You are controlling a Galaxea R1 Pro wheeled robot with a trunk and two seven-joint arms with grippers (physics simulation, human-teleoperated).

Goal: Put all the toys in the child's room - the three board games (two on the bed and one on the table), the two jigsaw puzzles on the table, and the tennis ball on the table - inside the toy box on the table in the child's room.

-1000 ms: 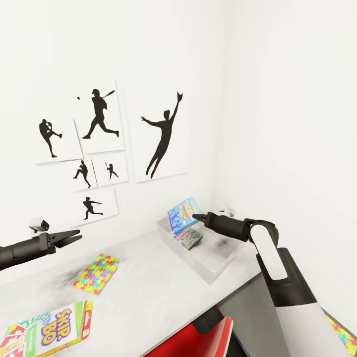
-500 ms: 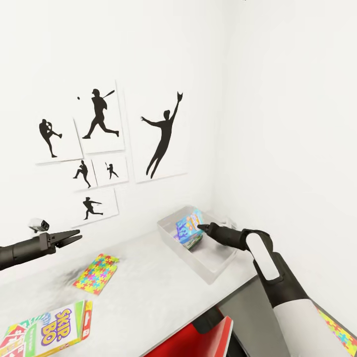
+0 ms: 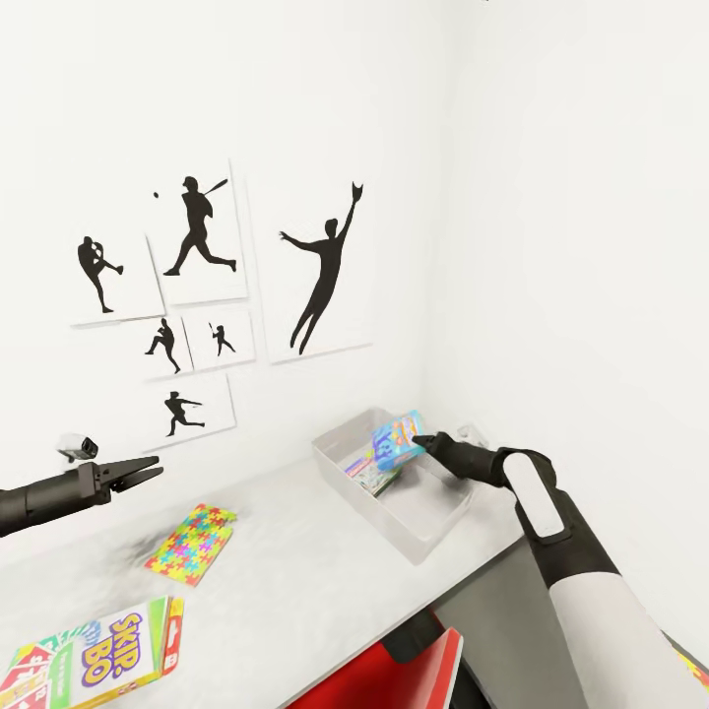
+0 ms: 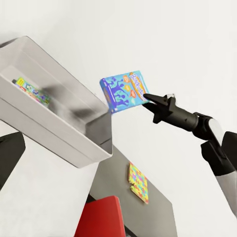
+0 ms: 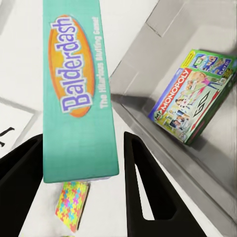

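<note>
My right gripper [image 3: 418, 440] is shut on one edge of the small blue board game [image 3: 397, 440], which hangs tilted over the toy box [image 3: 418, 540]. The right wrist view shows this "Balderdash" box [image 5: 79, 89] between my fingers [image 5: 143, 187]. The green-edged board game [image 3: 372, 476] leans inside the toy box [image 5: 163, 148]. One jigsaw puzzle [image 3: 192, 543] and the SKIP-BO board game [image 3: 98, 655] lie on the table [image 3: 295, 581]. A second jigsaw puzzle [image 4: 138, 182] lies on the dark cabinet. My left gripper [image 3: 150, 475] hovers open at the left, holding nothing. The tennis ball and bed are out of view.
A red chair [image 3: 394, 675] is tucked under the table's front edge. Baseball silhouette prints [image 3: 202, 286] hang on the white wall behind. The toy box sits in the table's far right corner, close to both walls.
My right gripper has carried the blue board game to the right and a little lower, over the toy box's far side. The left arm has stayed still.
</note>
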